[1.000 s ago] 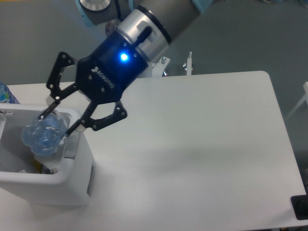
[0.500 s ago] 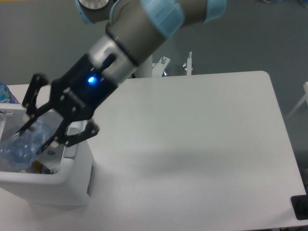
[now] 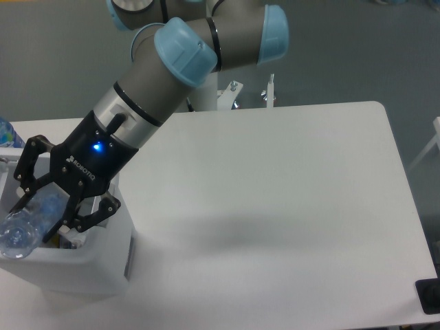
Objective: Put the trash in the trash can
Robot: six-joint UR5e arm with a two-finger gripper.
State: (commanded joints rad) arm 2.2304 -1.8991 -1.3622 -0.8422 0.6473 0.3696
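Observation:
The trash in view is a crushed clear bluish plastic bottle (image 3: 24,227). My gripper (image 3: 39,216) is opening around it, one black finger on each side. The bottle hangs tilted above the mouth of the trash can (image 3: 96,265), a boxy white bin at the table's front left corner. Its lower end reaches down toward the bin's left side. My arm and gripper hide most of the bin's inside, so I cannot make out what lies at the bottom.
A blue-and-white object (image 3: 5,134) shows at the far left edge behind the bin. The white table (image 3: 275,206) stretches right to a rounded edge. Metal posts (image 3: 270,89) stand behind its back edge, and a black object (image 3: 430,295) is at the lower right.
My arm has swung left and down, carrying the bottle lower above the bin's opening. The grip on the bottle is opening.

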